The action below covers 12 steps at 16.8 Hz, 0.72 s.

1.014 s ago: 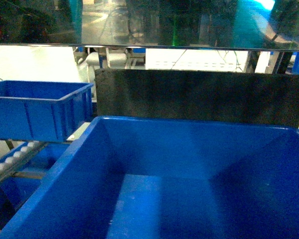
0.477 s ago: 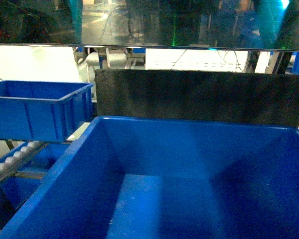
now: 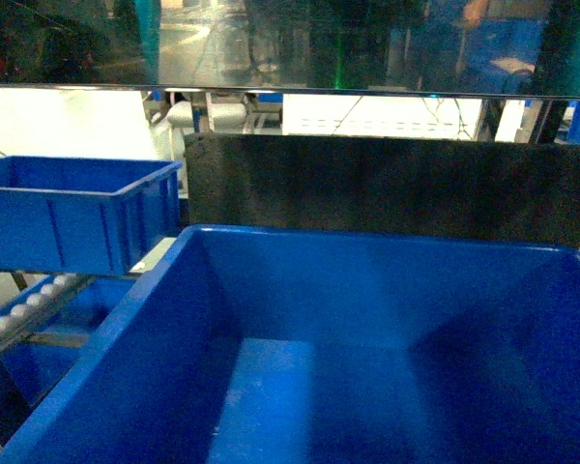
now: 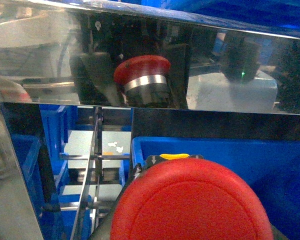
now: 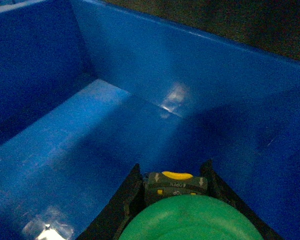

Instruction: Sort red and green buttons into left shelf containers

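Buttons sit in both my grippers, though neither arm shows in the head view. On my left, the red button (image 4: 190, 202) fills the bottom of the wrist view, its domed cap facing the camera; the lower edge is cut off and my left gripper (image 4: 140, 200) is barely visible, only dark edges hugging the cap's sides, so it pinches the button. A shiny metal panel (image 4: 150, 60) above mirrors the red cap and its silver collar. Beyond lies a blue bin (image 4: 215, 150).

On my right, the green button (image 5: 190, 220) is clamped between the black fingers (image 5: 120, 205) of my right gripper (image 5: 175, 190), cap towards the camera, body pointing down into the big blue bin (image 3: 367, 290). A smaller blue bin (image 3: 77, 208) stands left. Since a second ago, my right gripper has moved down and sideways, and reflections in the glass overhead have shifted.
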Available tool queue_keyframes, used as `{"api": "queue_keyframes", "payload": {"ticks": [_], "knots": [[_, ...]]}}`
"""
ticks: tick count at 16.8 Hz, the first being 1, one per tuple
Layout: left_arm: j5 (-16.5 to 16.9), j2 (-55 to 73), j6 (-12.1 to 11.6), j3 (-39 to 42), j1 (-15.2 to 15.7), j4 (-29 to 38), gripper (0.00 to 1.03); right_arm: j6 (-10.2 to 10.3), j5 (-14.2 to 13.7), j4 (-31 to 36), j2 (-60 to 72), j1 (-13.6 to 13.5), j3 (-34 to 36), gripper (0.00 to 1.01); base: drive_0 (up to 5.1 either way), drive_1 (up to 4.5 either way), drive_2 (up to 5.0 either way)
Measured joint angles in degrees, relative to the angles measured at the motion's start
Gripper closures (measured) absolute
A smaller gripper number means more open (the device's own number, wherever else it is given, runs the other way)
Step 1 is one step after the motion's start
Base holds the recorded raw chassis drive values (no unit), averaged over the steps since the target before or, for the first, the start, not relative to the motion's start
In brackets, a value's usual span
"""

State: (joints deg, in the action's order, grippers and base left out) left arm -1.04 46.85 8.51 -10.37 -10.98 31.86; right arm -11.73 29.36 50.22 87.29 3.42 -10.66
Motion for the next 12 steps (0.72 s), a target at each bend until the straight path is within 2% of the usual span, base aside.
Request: {"api": "queue_keyframes", "payload": {"ticks": [3,5,9,12], "knots": [[0.0,0.0,0.0,0.0,0.0,0.0,0.79,-1.3,-1.0,-2.6,3.5,-1.7,-3.8,0.72,0.0,0.0,0.0],[0.0,0.0,0.0,0.0,0.0,0.0,0.79,-1.2,-2.1,-5.3,3.5,-3.5,-6.6,0.72,0.0,0.0,0.0],[0.0,0.0,0.0,0.0,0.0,0.0,0.79,2.3,-3.7,-9.5,4.8,-9.2,-11.2,0.72,0.0,0.0,0.0],[0.0,0.0,0.0,0.0,0.0,0.0,0.79,2.7,-4.1,-12.0,8.6,-12.2,-13.5,0.72,0.0,0.0,0.0]]}}
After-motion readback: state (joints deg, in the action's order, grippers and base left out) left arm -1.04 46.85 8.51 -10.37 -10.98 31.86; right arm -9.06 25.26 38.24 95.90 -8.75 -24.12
